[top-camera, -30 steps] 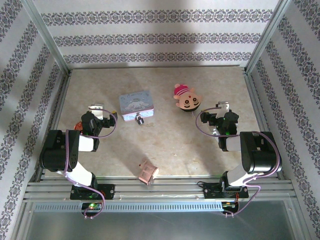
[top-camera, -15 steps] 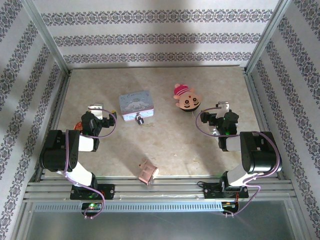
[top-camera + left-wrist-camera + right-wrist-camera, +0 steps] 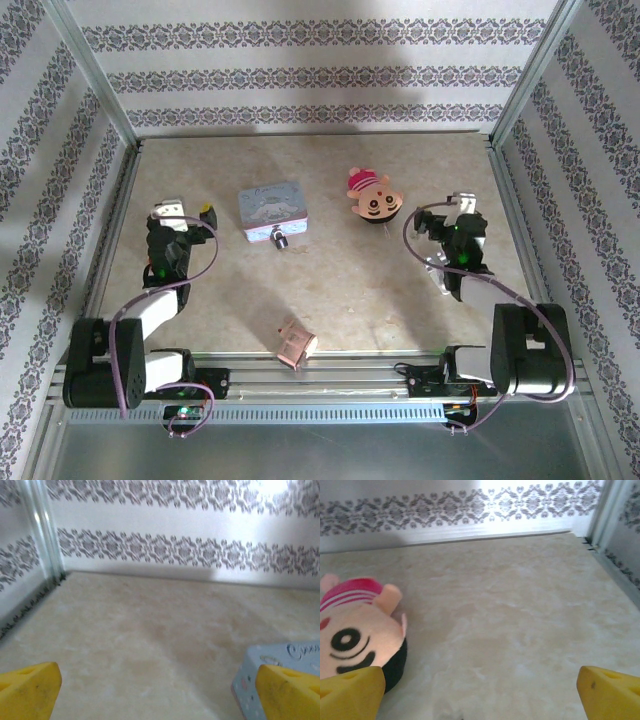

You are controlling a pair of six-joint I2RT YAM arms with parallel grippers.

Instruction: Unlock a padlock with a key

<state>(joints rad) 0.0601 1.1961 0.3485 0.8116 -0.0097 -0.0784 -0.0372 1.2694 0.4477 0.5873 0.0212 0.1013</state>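
Enclosure: the tabletop (image 3: 330, 290) is a pale beige, marble-patterned sheet, mottled and matt, with soft light patches towards the far wall. White wallpaper (image 3: 300, 75) with dark floral bands covers the back and side walls. Silvery metal posts (image 3: 95, 85) run up the two far corners, and a ribbed metal rail (image 3: 320, 385) closes the near edge, carrying both arm bases.

Task item: the padlock (image 3: 280, 241) hangs on the near face of a pale-blue tin (image 3: 272, 209), left of centre. It rests against the tin, but it is too small to tell how its shackle stands.

Other items: a round plush face (image 3: 374, 202) with a pink cap lies right of centre. A pinkish-copper boxy object (image 3: 296, 344) sits close to the near rail, well apart from the rest.

Left hand (image 3: 186, 213): spread wide and holding nothing, to the left of the tin. In its wrist view the yellow fingertips (image 3: 27, 692) frame bare surface, with the tin's corner behind the right one.

Right hand (image 3: 450, 212): spread wide and holding nothing, to the right of the plush face, which lies by the left fingertip in its wrist view.
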